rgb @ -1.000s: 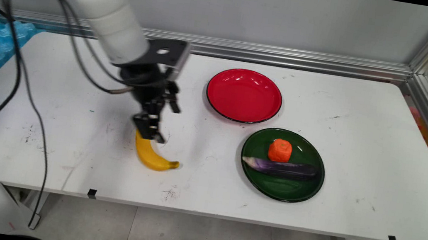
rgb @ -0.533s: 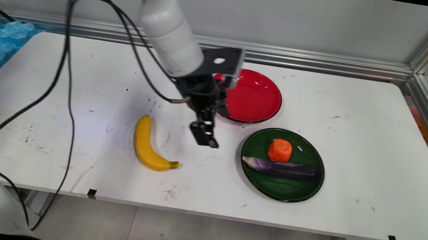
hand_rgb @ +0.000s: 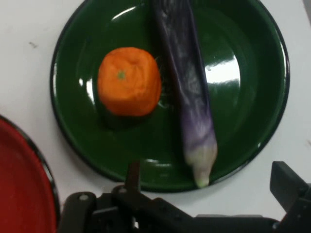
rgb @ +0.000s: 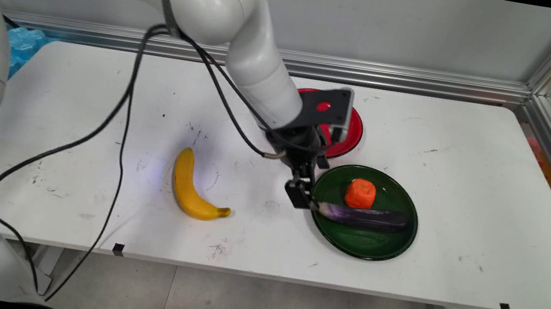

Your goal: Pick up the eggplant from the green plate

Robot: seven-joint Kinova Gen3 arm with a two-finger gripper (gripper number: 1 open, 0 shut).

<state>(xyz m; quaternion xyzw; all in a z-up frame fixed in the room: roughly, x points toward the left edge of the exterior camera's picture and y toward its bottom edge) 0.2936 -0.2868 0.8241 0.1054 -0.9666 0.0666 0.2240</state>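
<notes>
Setting: white table (rgb: 468,165) before a grey wall, with an aluminium rail along the far edge.
Gripper: black two-finger gripper (rgb: 303,197) hangs low at the near-left rim of the green plate, holding nothing; in the hand view its two fingers (hand_rgb: 286,187) stand well apart, so it is open.
Landmark: green plate (rgb: 375,247), toward the table's near side, right of centre.
Aubergine: purple aubergine (rgb: 361,216) lies across the green plate's near half, its pale stalk end reaching the plate's left rim, just beside the gripper; whether they touch cannot be told. The hand view shows that pale tip (hand_rgb: 201,167) between the fingers' line and the plate's middle.
Orange: orange fruit (rgb: 360,193) sits on the green plate, behind the aubergine and close to it.
Red plate: red plate (rgb: 352,127) lies on the table just behind and left of the green plate, largely hidden by the wrist; its visible part holds nothing.
Banana: yellow banana (rgb: 190,188) lies on the bare table well to the left of the green plate, apart from everything.
Change: within the last few seconds the gripper has left the banana's upper end, where it stood, and crossed rightward to the green plate; the banana rests where it was, unmoved, and so do the plates and their contents.
Reading: the banana was let alone or released, and the arm's attention now looks to be on the aubergine's stalk end.
</notes>
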